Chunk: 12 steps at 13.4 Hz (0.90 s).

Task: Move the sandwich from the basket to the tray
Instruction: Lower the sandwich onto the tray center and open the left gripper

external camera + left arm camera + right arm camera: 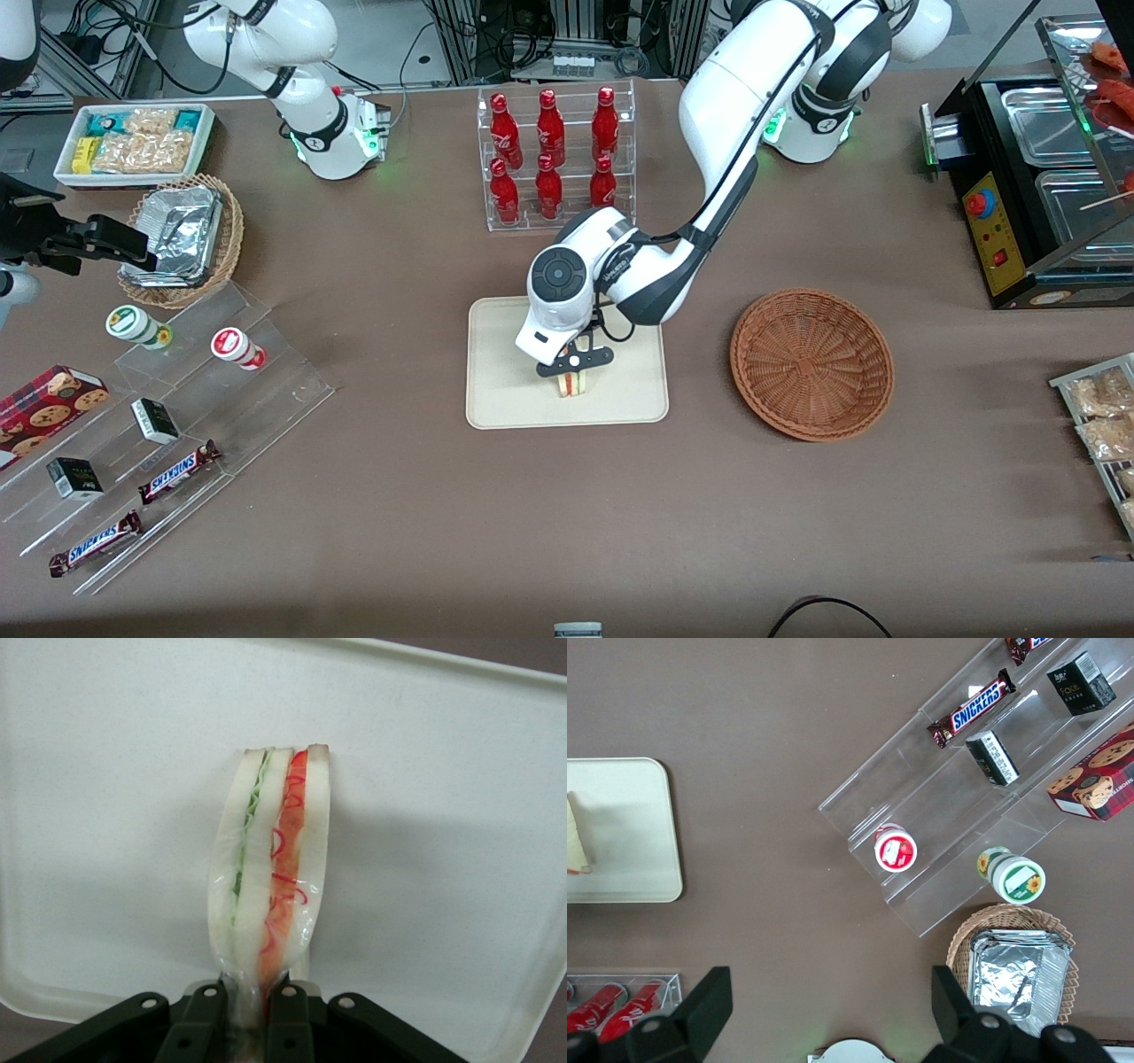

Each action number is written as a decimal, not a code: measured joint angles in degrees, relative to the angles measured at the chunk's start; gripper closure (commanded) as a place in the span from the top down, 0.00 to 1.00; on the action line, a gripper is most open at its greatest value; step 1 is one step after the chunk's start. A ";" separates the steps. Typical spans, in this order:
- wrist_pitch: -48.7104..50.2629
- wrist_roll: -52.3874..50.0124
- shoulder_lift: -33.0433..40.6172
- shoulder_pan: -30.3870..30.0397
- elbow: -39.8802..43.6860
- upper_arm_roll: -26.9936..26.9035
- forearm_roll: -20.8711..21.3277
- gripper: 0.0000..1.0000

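Observation:
My left gripper is over the cream-beige tray and is shut on the sandwich, a wrapped wedge of white bread with green and red filling. In the left wrist view the fingers pinch the sandwich by its narrow end, its cut edge standing against the tray. I cannot tell whether it touches the tray floor. The reddish-brown wicker basket stands empty beside the tray, toward the working arm's end of the table. The tray corner and a bit of the sandwich show in the right wrist view.
A clear rack of red bottles stands farther from the camera than the tray. A tan basket with foil containers, a white bin of snacks and a clear stepped shelf with snacks lie toward the parked arm's end. A black warmer stands at the working arm's end.

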<state>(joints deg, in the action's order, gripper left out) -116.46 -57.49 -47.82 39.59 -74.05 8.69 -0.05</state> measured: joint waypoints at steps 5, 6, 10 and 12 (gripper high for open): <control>-1.29 -0.01 -0.33 -0.25 1.39 -0.14 -0.01 1.00; -0.86 -0.01 0.23 -0.42 2.55 -0.22 -0.01 1.00; 4.97 -0.15 5.39 -2.07 4.38 -0.88 -1.35 1.00; 7.54 2.22 7.83 -5.42 4.47 -0.98 -3.77 1.00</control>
<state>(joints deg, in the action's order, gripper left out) -108.93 -55.27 -39.99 34.17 -69.57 7.71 -3.82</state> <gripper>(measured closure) 0.000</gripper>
